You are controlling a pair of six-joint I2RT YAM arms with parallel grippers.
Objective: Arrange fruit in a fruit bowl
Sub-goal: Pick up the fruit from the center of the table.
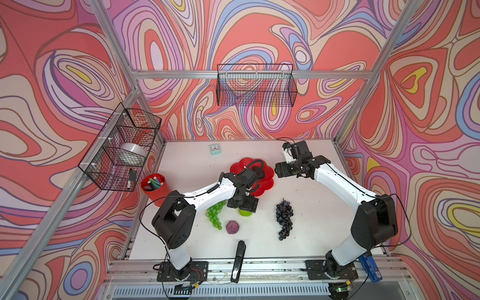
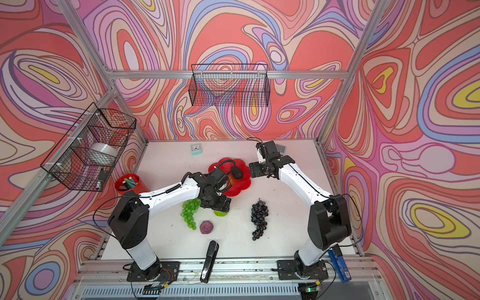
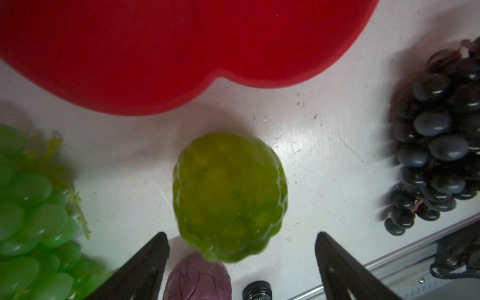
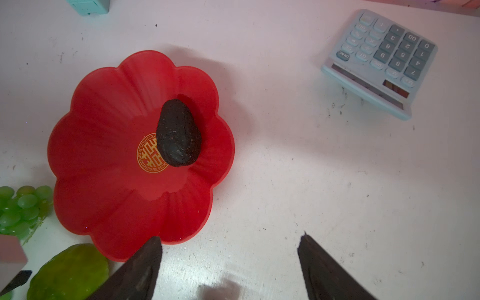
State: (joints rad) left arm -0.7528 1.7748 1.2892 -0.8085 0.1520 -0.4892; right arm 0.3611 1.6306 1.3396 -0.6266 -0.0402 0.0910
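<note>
Left tool (image 3: 241,235) hangs with jaws apart over the green ball (image 3: 230,194) on the tabletop (image 3: 324,155) just beside the red bowl (image 3: 155,52), likely lined up to pick it. Right tool (image 4: 231,237), also spread and empty, waits clear of the bowl, where the avocado (image 4: 179,133) already lies. Calculator (image 4: 379,62) keys show digits.

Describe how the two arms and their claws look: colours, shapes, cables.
Both the left arm and right arm have glossy white tubular links joined by blocky black joint housings, on black base plates. Thin black cables loop from the elbows; a ribbed black hose arches over the left wrist. The left claw and right claw each end in two matte black, pointed triangular fingers.
</note>
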